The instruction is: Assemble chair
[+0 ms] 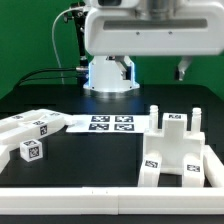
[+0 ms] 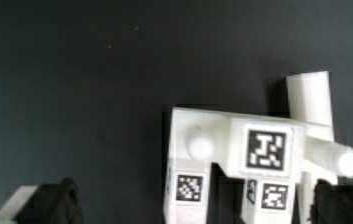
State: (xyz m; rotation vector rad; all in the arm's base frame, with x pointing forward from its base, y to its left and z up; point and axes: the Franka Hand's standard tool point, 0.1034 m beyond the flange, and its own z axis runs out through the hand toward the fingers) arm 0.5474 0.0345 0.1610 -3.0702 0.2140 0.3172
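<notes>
One arm is showing, its white body filling the far middle of the scene, and one gripper (image 1: pixel 181 70) is hanging high over the exterior view's right side, touching nothing. In the wrist view a dark finger (image 2: pixel 48 205) is sitting far off to one side with bare table beside it, so the jaws are standing apart and holding nothing. The chair is lying in two groups on the black table (image 1: pixel 100 160). One joined chair section (image 1: pixel 178 148) is standing at the exterior view's right, near the front: a blocky white stepped form with a flat base, low side walls, a raised middle block and two upright posts at its far end, and two black-and-white square tags are facing the camera on its near faces. Seen from the wrist, that same section (image 2: pixel 217 130) is showing three tags and one pale bar sticking out past it. The loose chair pieces (image 1: pixel 35 125) are lying at the exterior view's left, at least three of them, bunched too closely for a sure count; the nearest is a small block (image 1: pixel 32 150) with two tags. One marker board (image 1: pixel 110 123) carrying four tags is lying flat between the two groups, toward the far side. One white rail (image 1: pixel 100 192) is running along the near edge.
</notes>
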